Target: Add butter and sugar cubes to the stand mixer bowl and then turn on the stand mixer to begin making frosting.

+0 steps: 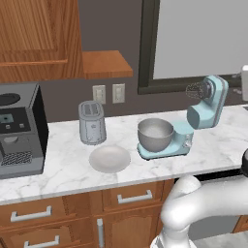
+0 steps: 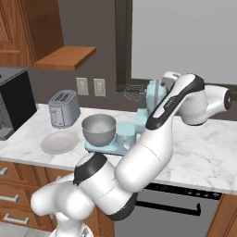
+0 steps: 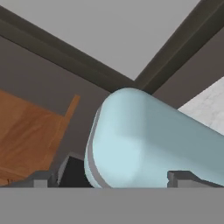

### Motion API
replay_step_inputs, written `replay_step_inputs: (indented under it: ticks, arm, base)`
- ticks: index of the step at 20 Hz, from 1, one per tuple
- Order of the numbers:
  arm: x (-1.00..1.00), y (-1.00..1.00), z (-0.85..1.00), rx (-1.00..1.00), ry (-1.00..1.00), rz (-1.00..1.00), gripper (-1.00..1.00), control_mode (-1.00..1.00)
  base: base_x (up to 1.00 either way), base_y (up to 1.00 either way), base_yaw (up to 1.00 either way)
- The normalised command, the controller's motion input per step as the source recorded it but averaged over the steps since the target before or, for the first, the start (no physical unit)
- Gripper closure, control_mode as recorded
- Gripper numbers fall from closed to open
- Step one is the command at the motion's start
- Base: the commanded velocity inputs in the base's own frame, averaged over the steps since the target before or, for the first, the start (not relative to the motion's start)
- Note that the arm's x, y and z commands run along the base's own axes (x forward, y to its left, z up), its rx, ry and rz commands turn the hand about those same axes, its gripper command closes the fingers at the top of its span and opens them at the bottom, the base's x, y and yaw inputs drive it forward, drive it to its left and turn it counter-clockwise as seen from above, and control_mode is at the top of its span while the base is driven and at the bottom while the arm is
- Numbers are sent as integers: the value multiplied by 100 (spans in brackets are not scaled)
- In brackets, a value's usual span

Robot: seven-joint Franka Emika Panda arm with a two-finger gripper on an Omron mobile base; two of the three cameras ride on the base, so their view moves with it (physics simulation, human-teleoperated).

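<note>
Hovering wide-jawed, the dark two-finger gripper (image 3: 107, 177) is facing the light-blue stand mixer's (image 1: 206, 109) tilted head up close, while the left base view is showing the brushed-steel bowl (image 1: 155, 134) beneath.

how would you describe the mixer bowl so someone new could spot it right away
Find the marble counter beneath the window. Right of the black coffee machine and grey toaster stands a light-blue stand mixer, head tilted back. The stand mixer bowl sits on its blue base: deep, round, brushed steel, unlike the flat pale plate beside it.
</note>
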Motion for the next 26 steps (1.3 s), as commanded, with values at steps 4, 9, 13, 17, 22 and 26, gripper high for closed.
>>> replay_step_inputs:
  ticks: [4,9,13,17,22,26]
  arm:
    - [12,25,-18,0,0,-2,-100,-100]
    - [16,33,-6,0,0,-2,-100,-100]
    - [18,43,-3,0,0,-1,-100,-100]
    - [15,50,-4,0,0,-1,-100,-100]
    - [7,80,-23,-4,1,0,-100,-100]
    - [0,100,-39,-11,3,0,-100,-100]
  base:
    - [0,0,0]
    - [0,0,0]
    - [0,0,0]
    - [0,0,0]
    - [0,0,0]
    - [0,0,0]
